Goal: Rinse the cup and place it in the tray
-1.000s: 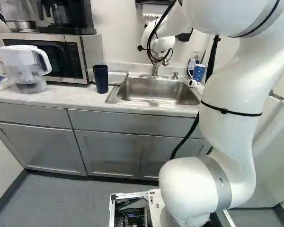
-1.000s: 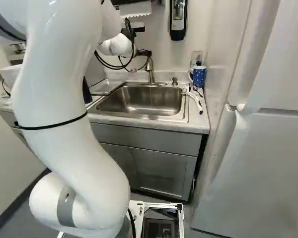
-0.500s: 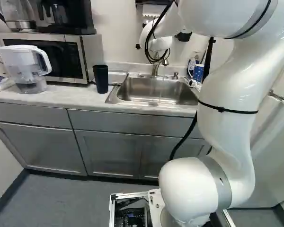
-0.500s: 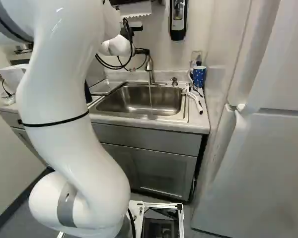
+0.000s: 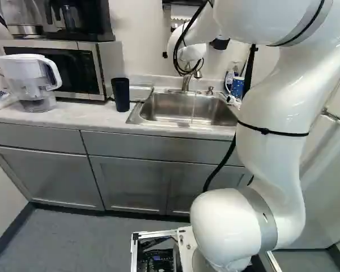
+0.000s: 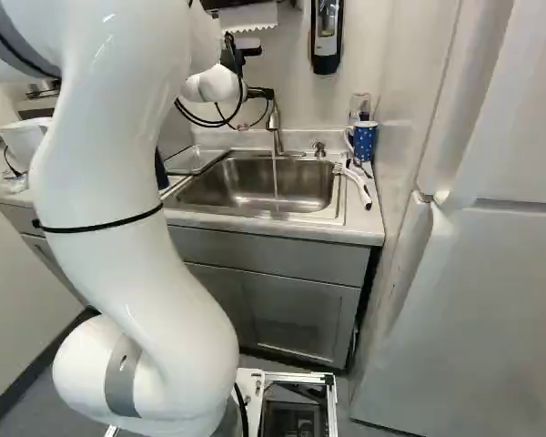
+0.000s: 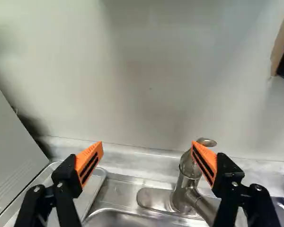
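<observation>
1. The dark cup (image 5: 120,94) stands upright on the desk (image 5: 62,118), beside the microwave (image 5: 109,62) and near the metal tray (image 5: 140,92); it is well apart from the jaws (image 6: 262,94), which are up by the tap (image 7: 183,182).
2. The jaws are spread wide apart; one orange pad (image 7: 206,161) overlaps the tap in the wrist view, and I cannot tell whether they touch.
3. The arm (image 6: 118,237) hides most of the cup in the right base view; the wrist view cuts off the tray.
4. The cup is smooth; the tray flat and rimmed; the steel sink (image 6: 255,187) has rounded corners; a thin stream of water (image 6: 275,177) falls into it.
</observation>
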You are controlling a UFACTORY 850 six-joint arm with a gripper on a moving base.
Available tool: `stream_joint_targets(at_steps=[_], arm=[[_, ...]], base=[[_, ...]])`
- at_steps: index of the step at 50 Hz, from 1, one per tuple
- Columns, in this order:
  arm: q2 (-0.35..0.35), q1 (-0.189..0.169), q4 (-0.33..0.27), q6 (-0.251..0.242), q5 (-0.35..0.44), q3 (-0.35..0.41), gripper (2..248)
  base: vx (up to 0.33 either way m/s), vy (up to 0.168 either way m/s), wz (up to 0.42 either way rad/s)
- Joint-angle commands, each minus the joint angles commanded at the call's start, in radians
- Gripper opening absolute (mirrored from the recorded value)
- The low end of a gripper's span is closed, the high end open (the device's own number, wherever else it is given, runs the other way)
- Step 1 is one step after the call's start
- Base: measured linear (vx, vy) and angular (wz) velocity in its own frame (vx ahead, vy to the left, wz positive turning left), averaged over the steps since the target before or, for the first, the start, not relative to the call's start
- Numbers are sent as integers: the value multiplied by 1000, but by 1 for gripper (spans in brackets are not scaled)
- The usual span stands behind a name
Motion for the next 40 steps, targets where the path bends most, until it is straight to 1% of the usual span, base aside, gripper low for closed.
stream_joint_targets(at_steps=[6,20,28,40], arm=[[18,0,0,0,0,20,247],[84,-3,0,0,0,93,247],[116,-15,0,0,0,127,247],[154,-44,0,0,0,167,247]], base=[[0,0,0],[0,0,0],[0,0,0],[0,0,0]])
